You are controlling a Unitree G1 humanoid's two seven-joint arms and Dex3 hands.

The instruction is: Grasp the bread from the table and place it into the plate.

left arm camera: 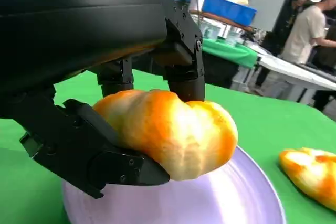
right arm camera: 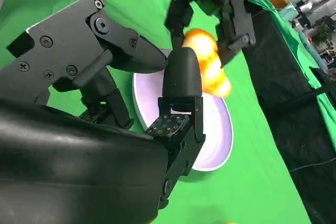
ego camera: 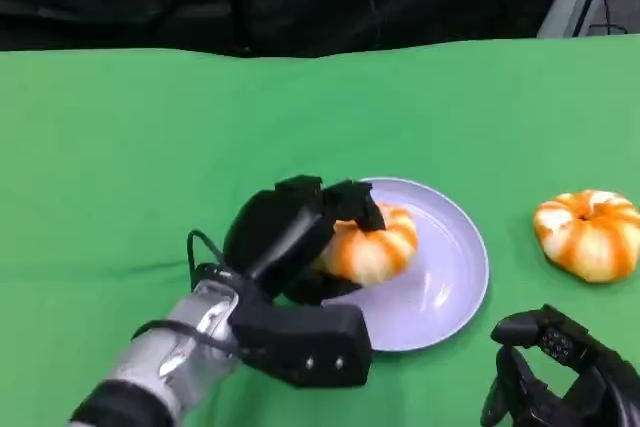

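My left hand (ego camera: 300,237) grips an orange-and-cream bread roll (ego camera: 372,245) over the left part of the lavender plate (ego camera: 450,282). In the left wrist view the roll (left arm camera: 173,129) sits between black fingers (left arm camera: 89,150), just above the plate (left arm camera: 220,198). A second roll of the same kind (ego camera: 590,234) lies on the green cloth to the right of the plate, and also appears in the left wrist view (left arm camera: 312,174). My right hand (ego camera: 560,377) hovers at the lower right with its fingers nearly closed, holding nothing. The right wrist view shows the held roll (right arm camera: 210,59) over the plate (right arm camera: 215,129).
The green tablecloth (ego camera: 150,147) spreads wide to the left and behind the plate. A black backdrop runs along the far edge. In the left wrist view a person (left arm camera: 310,30) stands by other tables in the background.
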